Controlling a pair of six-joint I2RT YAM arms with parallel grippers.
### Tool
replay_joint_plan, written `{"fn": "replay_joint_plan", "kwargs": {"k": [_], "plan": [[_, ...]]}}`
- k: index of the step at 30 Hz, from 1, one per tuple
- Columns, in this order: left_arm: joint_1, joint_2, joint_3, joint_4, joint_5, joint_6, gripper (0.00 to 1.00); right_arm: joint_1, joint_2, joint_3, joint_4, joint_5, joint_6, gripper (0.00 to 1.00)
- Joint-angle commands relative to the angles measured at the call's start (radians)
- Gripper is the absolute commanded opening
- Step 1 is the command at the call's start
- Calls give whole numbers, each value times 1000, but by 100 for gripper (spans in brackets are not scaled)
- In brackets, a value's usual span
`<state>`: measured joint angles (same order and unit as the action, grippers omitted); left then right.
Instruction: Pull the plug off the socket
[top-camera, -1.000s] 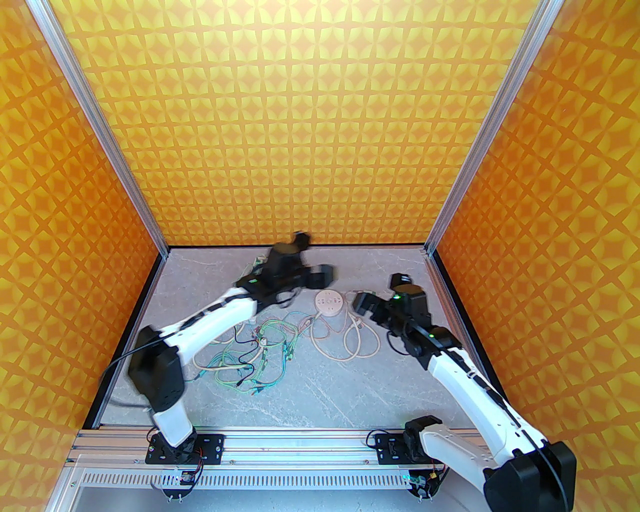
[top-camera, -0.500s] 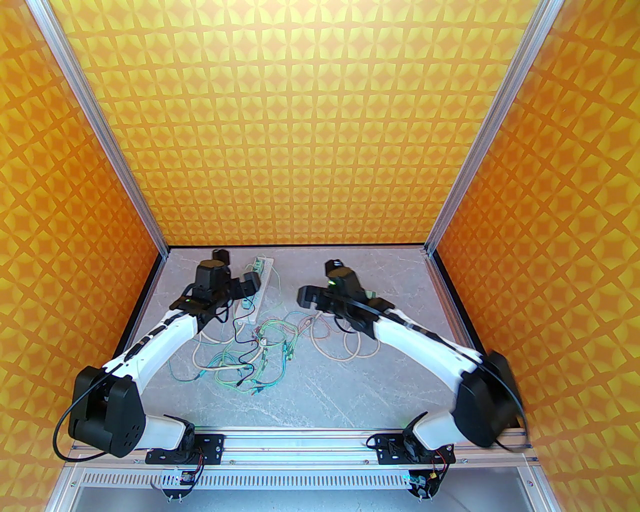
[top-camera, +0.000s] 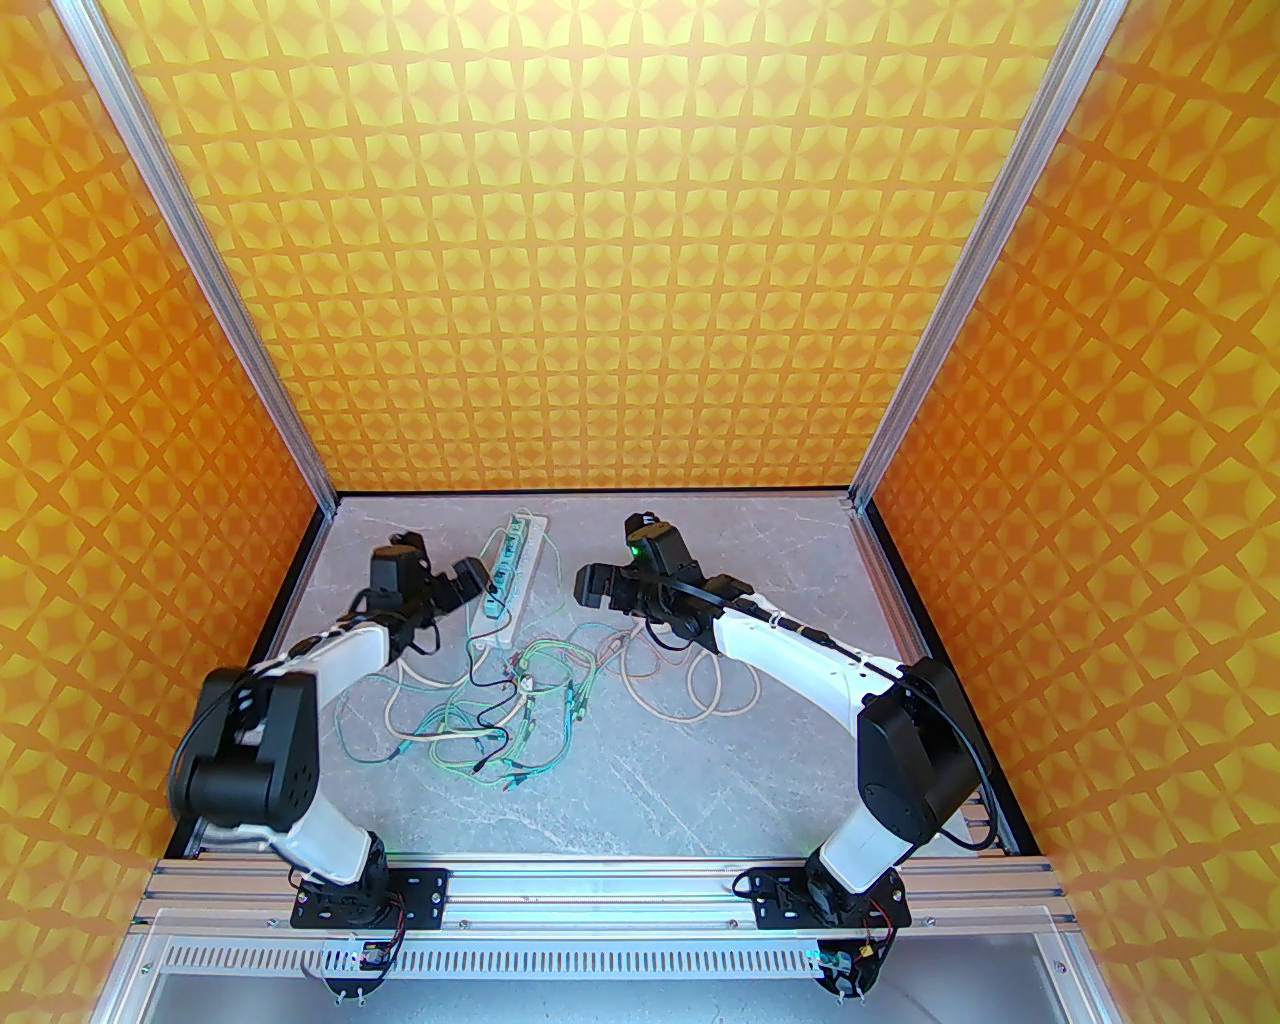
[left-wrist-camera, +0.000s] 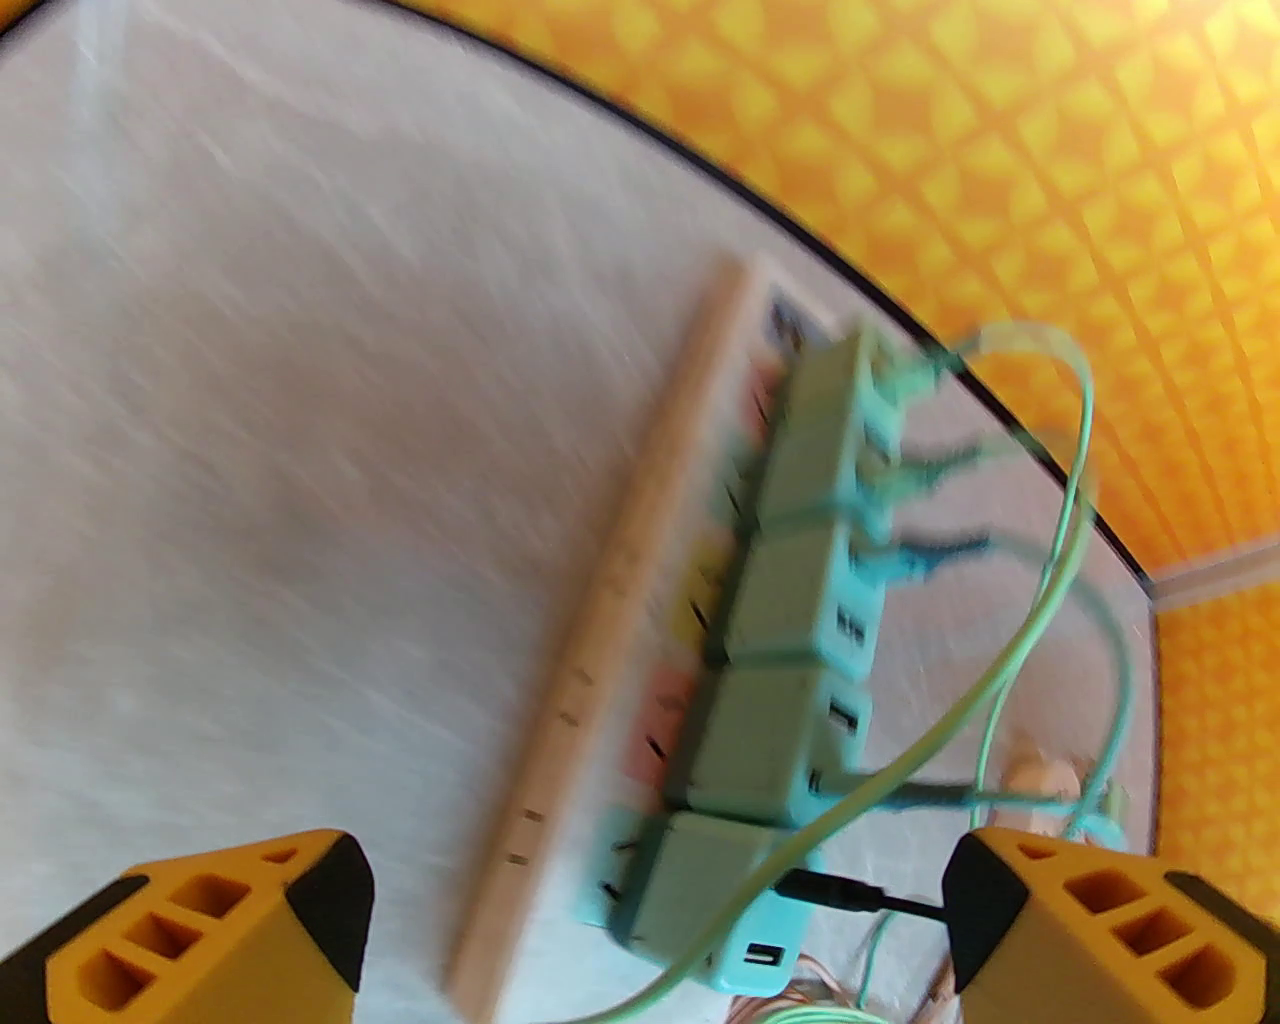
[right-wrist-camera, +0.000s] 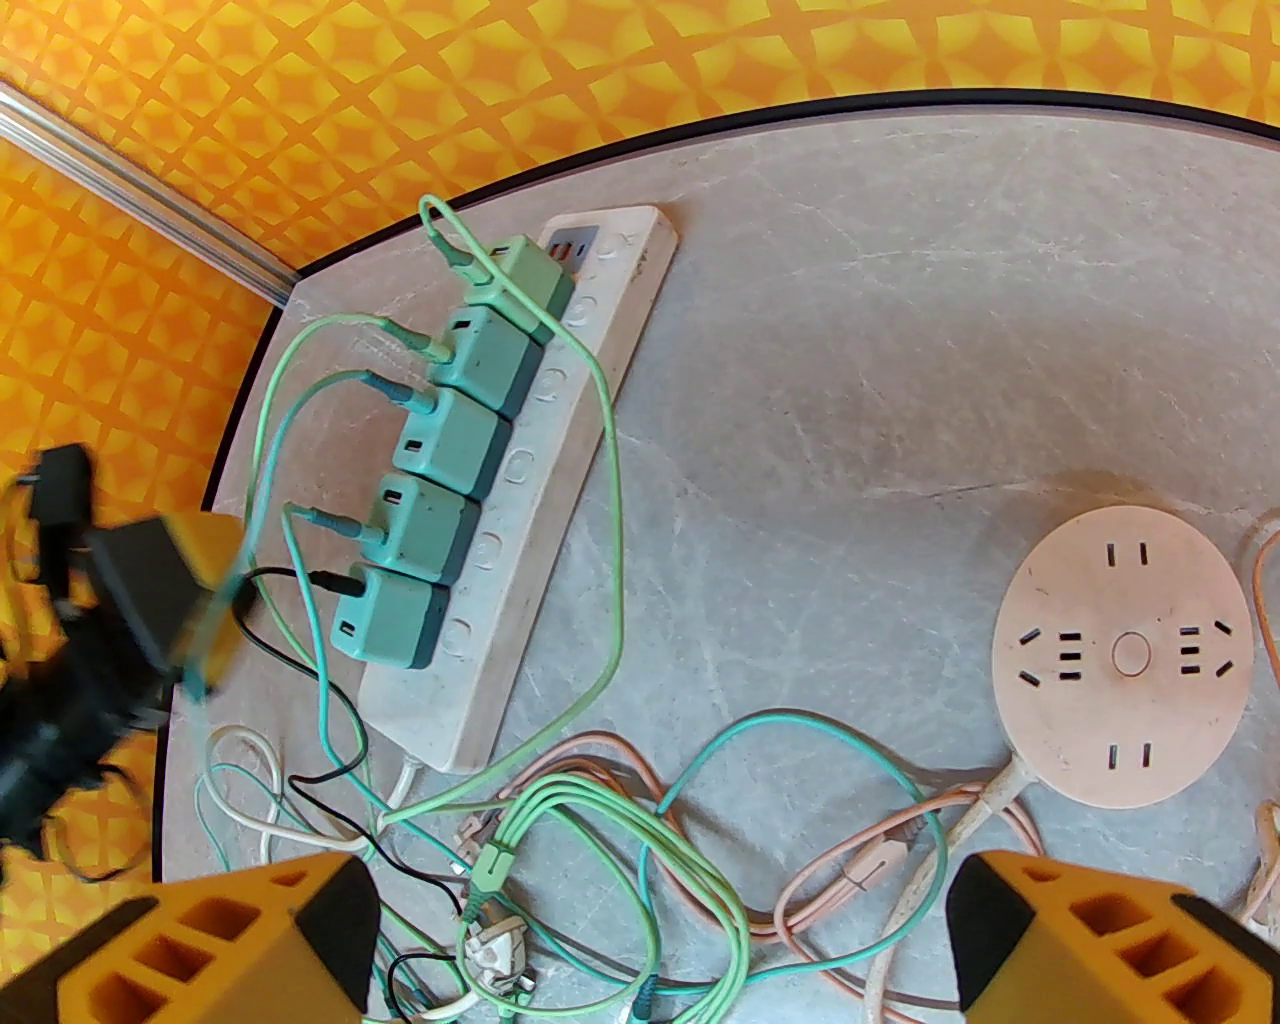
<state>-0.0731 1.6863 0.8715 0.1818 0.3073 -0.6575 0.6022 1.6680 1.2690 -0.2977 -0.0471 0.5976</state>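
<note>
Far-left on the desk (top-camera: 720, 770): power strip (top-camera: 515, 600), green plugs (top-camera: 503, 557) seated.
From above, its long axis runs near-to-far; my left end effector (top-camera: 437, 565) hangs just left of it and my right end effector (top-camera: 618, 557) to its right, both spread wide and empty. Left wrist, blurred: five plugs line the strip. Right wrist: their cables (right-wrist-camera: 545, 805) exit leftward, then tangle beside a round socket (right-wrist-camera: 1125, 655).

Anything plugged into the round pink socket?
No, every slot on the round pink socket is bare; the green chargers sit on the white strip.
</note>
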Motion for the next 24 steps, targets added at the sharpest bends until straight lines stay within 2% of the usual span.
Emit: {"fn": "replay_joint_plan", "kwargs": {"k": [1,9,15,19,24], "plan": [[-14,53,-60,213,144,-101,99,5,-13,28,-14,-41,21,98],[-137,101,-180,509,156,-273,99,5,-32,20,-57,-42,0,98],[-187,115,-197,537,85,-303,99,4,-21,24,-70,-51,-18,98],[-182,62,-194,439,37,-259,99,5,-6,35,-76,-51,-53,98],[-183,-106,-118,74,-120,-91,99,5,23,52,-75,-30,-75,98]]}}
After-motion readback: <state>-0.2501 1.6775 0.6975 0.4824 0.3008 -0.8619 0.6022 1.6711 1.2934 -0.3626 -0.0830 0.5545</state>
